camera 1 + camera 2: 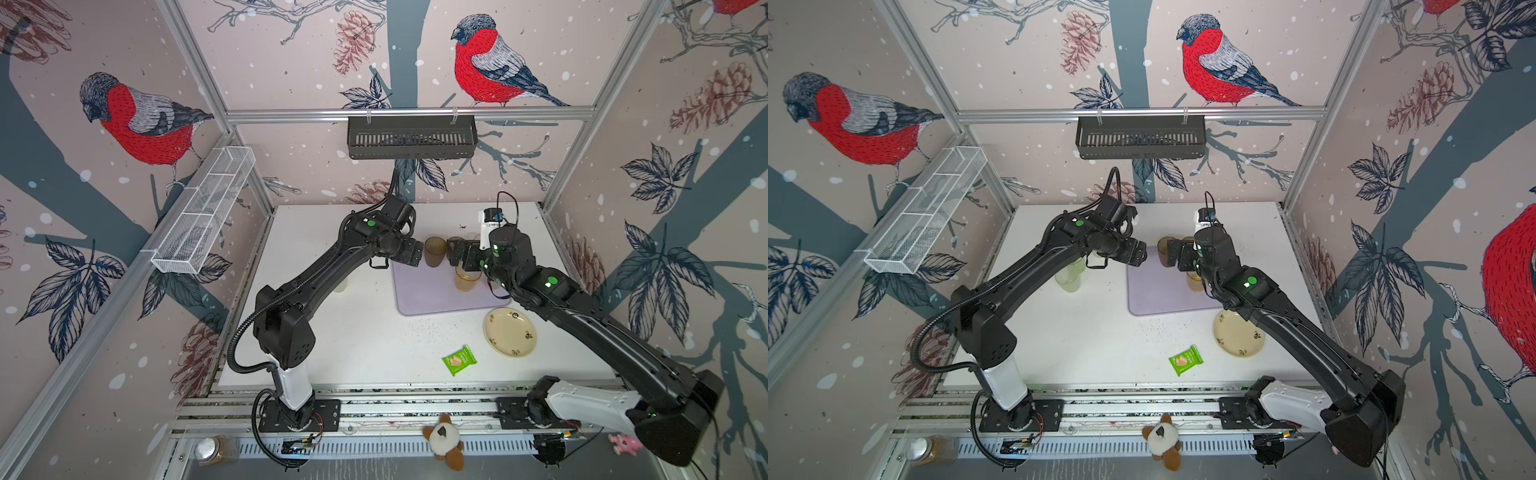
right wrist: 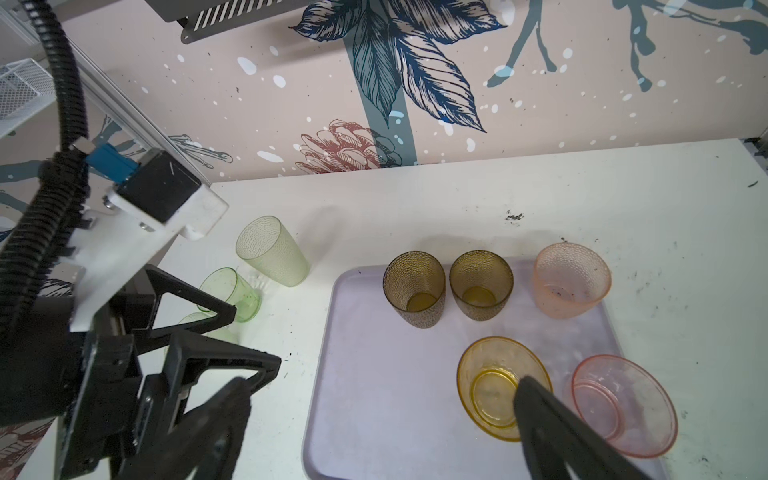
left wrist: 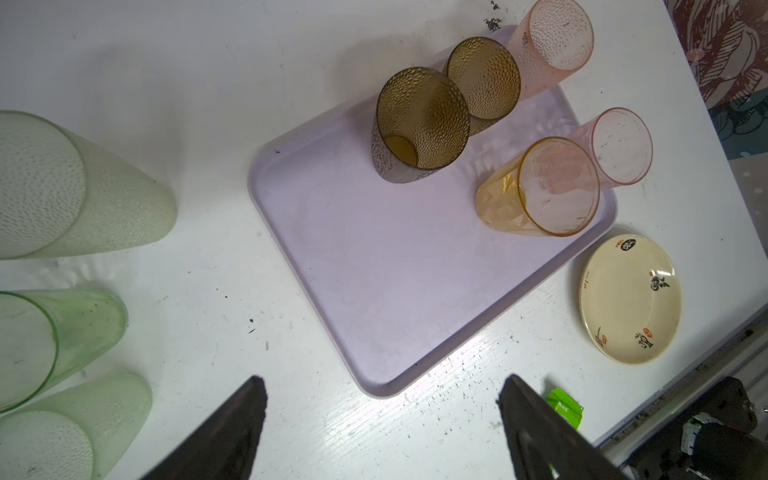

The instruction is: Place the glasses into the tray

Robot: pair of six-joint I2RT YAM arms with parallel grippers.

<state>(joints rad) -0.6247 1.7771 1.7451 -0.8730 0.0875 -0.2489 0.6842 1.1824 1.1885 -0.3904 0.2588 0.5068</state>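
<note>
Five glasses (image 2: 413, 289) stood on the tray (image 2: 374, 395), along its far and right edges; three more glasses (image 2: 272, 251) stood on the table (image 2: 498, 199), left of it.

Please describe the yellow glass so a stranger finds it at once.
A pale lilac tray lies on the white table. The amber-yellow glass stands upright on it, toward the round cream plate. Its neighbours are a brown glass and a pink glass; it alone is golden.

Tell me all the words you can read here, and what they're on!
Nothing here can be read for sure.
plate: black brush signs and red stamps, not readable.
green packet: print too blurred.
white arm piece: tiny dark letters, too small.
</note>
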